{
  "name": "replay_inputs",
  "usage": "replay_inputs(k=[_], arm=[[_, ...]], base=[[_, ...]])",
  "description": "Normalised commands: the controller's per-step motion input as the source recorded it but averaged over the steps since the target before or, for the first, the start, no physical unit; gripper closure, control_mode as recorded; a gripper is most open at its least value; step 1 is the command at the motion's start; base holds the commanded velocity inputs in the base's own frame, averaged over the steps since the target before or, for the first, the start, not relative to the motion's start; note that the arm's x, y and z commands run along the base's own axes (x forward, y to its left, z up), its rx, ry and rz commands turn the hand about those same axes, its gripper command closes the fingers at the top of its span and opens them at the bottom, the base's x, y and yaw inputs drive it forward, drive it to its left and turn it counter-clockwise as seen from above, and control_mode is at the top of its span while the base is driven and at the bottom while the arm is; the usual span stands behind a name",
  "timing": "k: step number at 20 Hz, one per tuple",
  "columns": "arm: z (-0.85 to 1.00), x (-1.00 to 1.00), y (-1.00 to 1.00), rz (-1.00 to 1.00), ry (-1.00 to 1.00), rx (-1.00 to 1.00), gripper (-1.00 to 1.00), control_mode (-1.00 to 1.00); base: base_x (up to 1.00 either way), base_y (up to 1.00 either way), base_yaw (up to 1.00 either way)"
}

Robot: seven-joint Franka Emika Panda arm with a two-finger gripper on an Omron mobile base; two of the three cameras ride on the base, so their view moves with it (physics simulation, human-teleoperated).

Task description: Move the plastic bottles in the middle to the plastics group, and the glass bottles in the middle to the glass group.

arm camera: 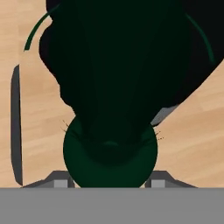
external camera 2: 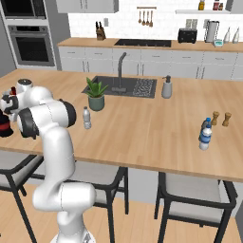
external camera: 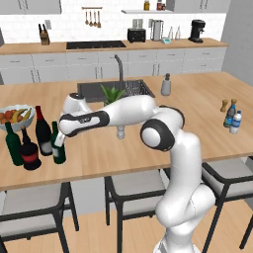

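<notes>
Hand (external camera: 59, 140) clenched round neck of short green bottle (external camera: 59, 151), standing on counter (external camera: 148, 143).

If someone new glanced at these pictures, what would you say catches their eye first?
The big white arm bent far to its left, its claw closed around a short dark green bottle standing on the wooden counter. Beside it cluster three dark bottles: a tall wine bottle, a slim green one and a squat red-labelled one. Far right stand two small blue-labelled bottles.
</notes>
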Motion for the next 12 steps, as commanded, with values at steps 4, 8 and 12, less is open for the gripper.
replay_inputs(k=[4, 8, 12], arm=[[0.0, 0.05, 0.08, 0.0, 0.0, 0.0, 1.0, -1.0], [0.0, 0.0, 0.0, 0.0, 0.0, 0.0, 1.0, -1.0], [0.0, 0.0, 0.0, 0.0, 0.0, 0.0, -1.0, -1.0]], base=[[0.0, 0.0, 0.0], [0.0, 0.0, 0.0], [0.0, 0.0, 0.0]])
